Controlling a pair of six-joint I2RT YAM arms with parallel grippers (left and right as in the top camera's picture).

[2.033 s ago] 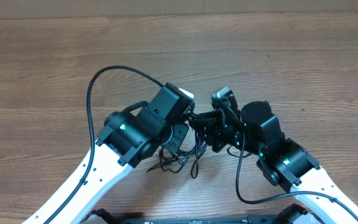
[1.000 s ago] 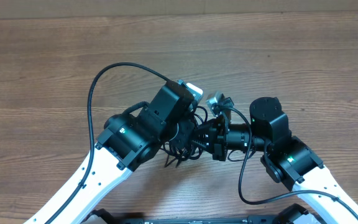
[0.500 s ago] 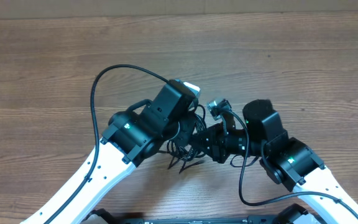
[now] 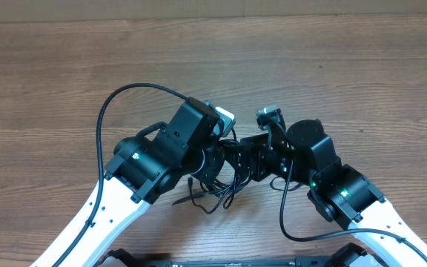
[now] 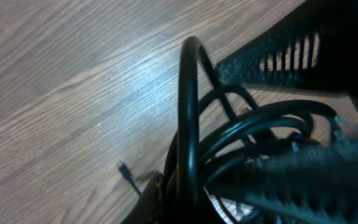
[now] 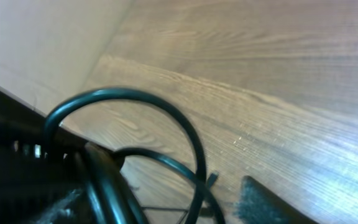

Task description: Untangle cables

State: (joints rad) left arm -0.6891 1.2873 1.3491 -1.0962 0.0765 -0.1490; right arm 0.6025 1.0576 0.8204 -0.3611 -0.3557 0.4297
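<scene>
Cables hung as one black knot just below the left claw, their loops trailing from it in the air above the wooden surface. That claw was closed, and in its wrist view several loops seemed pinched in it. The right claw faced it from just beside, jaws standing well apart, with one arched loop rising in the gap and nothing gripped. So the bundle lay between the two claws and nearer the left claw. The arched loop appeared to run across the right claw's gap, and any next pinch would likely depend on that. Counted: two arms, two claws, one tangle. How many separate cables made it up could not be told. One loose plug end showed near the left claw.
</scene>
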